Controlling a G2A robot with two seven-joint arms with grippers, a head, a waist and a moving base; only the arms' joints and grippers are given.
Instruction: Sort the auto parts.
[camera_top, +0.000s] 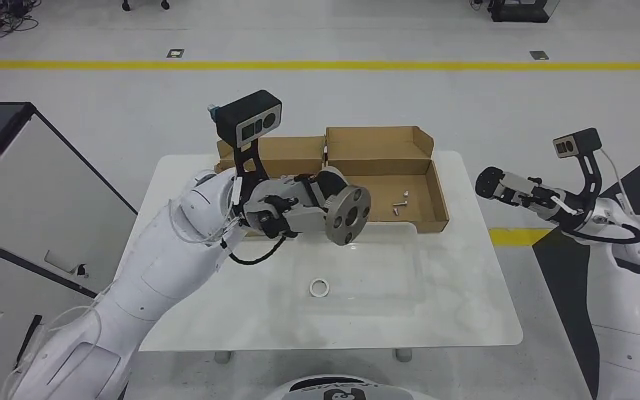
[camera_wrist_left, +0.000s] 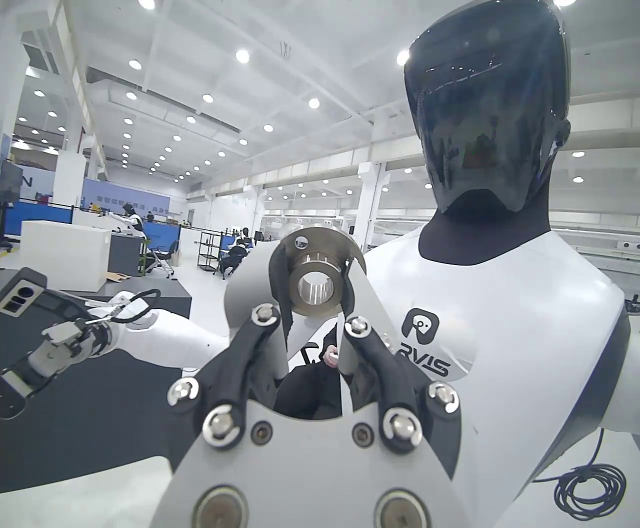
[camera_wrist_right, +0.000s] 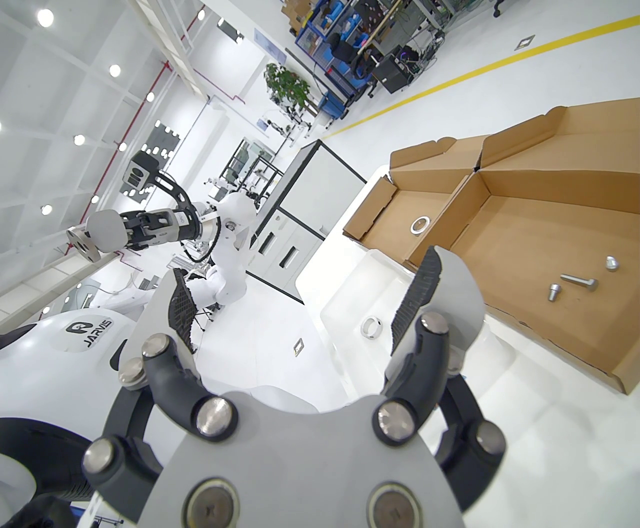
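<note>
My left gripper (camera_top: 330, 205) is held above the table's middle, shut on a round metal flange with a hollow hub (camera_top: 347, 216). In the left wrist view the fingers (camera_wrist_left: 280, 285) clamp the hub (camera_wrist_left: 314, 287) from both sides. The right wrist view shows that flange (camera_wrist_right: 85, 242) raised well above the table. My right gripper (camera_top: 487, 183) hangs open beyond the table's right edge, with nothing between its fingers (camera_wrist_right: 425, 285). A small metal ring (camera_top: 319, 288) lies in the clear tray (camera_top: 385, 270), also seen as the ring (camera_wrist_right: 371, 327).
Two open cardboard boxes stand at the back of the table. The right box (camera_top: 420, 165) holds a few bolts (camera_wrist_right: 580, 283). The left box (camera_wrist_right: 380, 200) holds a white washer (camera_wrist_right: 421, 224). A grey cabinet (camera_top: 40, 190) stands left of the table.
</note>
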